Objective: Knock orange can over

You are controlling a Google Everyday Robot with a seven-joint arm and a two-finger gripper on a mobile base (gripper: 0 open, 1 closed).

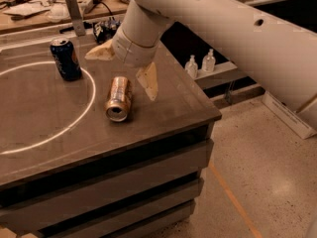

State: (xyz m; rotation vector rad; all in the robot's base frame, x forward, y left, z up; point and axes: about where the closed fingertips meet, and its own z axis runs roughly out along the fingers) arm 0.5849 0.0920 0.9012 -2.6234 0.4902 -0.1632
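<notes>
The orange can [118, 97] lies on its side on the dark table [163, 118], its silver end facing the front edge. My gripper [126, 68] hangs just above and behind it, open, with one pale finger [149, 80] right of the can and the other [100, 51] to its upper left. It holds nothing. The fingers are apart from the can.
A dark blue can [65, 58] stands upright to the left on a white circle line [74, 123]. The table's right edge and corner [215, 115] are close to the gripper. A cluttered bench [59, 4] is behind; small bottles [199, 63] stand on a shelf to the right.
</notes>
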